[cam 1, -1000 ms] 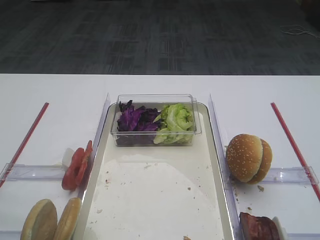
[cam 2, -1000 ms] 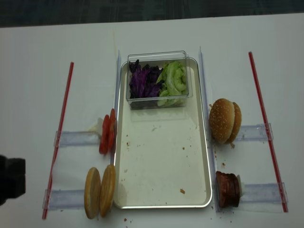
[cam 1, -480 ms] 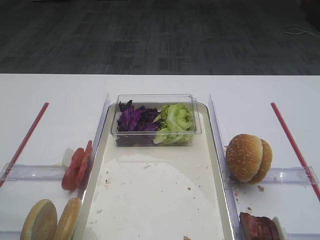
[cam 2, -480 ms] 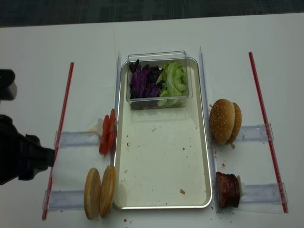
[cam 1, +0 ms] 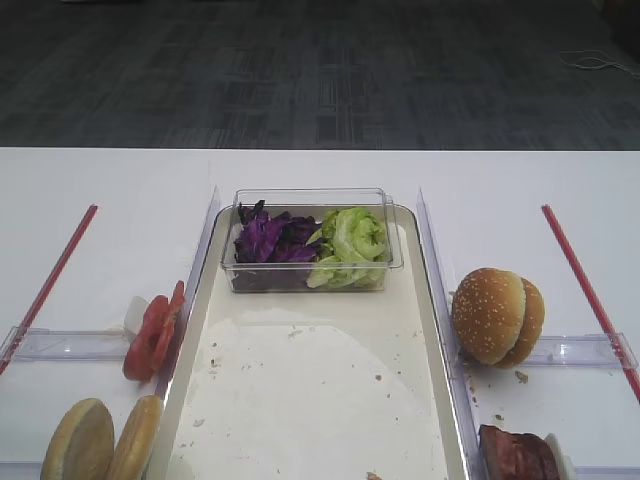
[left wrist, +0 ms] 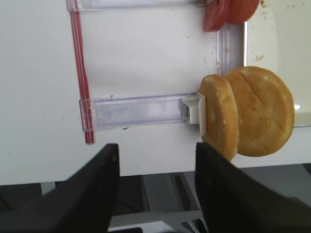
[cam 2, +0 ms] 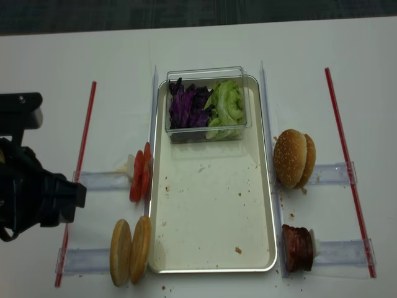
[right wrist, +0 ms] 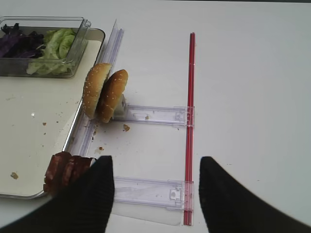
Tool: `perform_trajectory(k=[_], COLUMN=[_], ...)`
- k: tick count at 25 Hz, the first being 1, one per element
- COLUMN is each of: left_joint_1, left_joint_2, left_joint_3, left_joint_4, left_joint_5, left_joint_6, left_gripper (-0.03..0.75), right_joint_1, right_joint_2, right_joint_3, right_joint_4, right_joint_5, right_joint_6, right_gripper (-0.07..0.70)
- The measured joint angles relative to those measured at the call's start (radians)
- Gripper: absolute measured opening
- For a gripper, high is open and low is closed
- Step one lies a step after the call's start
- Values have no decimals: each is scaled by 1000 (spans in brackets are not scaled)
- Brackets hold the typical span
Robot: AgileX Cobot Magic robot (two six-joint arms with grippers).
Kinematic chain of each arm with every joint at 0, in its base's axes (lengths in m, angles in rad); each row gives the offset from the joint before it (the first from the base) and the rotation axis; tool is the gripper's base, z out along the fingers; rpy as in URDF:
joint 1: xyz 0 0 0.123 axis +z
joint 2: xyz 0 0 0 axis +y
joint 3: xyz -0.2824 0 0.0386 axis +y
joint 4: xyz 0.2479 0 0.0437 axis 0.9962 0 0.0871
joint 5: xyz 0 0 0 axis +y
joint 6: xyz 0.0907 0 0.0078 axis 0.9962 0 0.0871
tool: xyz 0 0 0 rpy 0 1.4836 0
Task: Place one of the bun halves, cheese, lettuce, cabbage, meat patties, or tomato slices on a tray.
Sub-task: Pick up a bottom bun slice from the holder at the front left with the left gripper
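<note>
The meat patties and the bun halves are cut off by the front exterior view's bottom edge. The left gripper shows its dark fingers in the left wrist view, tips included.

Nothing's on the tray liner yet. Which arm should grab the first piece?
Probably left. Its gripper hangs open just short of the bun halves, with the tomato slices close by. The right gripper, also open, sits off the meat patties, so it's workable too.
</note>
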Motion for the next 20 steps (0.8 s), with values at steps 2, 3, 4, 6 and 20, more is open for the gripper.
perform_trajectory(k=[2, 3, 4, 6, 20], left_joint_1=[0, 0, 0, -1, -324], left_joint_2=[0, 0, 0, 0, 77], left_joint_3=[0, 0, 0, 0, -33], left_joint_4=[-2, -4, -4, -4, -7], left_joint_5=[0, 0, 0, -1, -2], left_joint_6=[0, 0, 0, 0, -208], left_gripper=[340, 340, 340, 343, 349], right_joint_1=[0, 0, 0, 0, 0], right_joint_2=[0, 0, 0, 0, 0], right_joint_3=[0, 0, 0, 0, 0], right_joint_4=[0, 0, 0, 0, 0], right_joint_5=[0, 0, 0, 0, 0], right_joint_6=[0, 0, 0, 0, 2], right_gripper=[405, 405, 405, 405, 405])
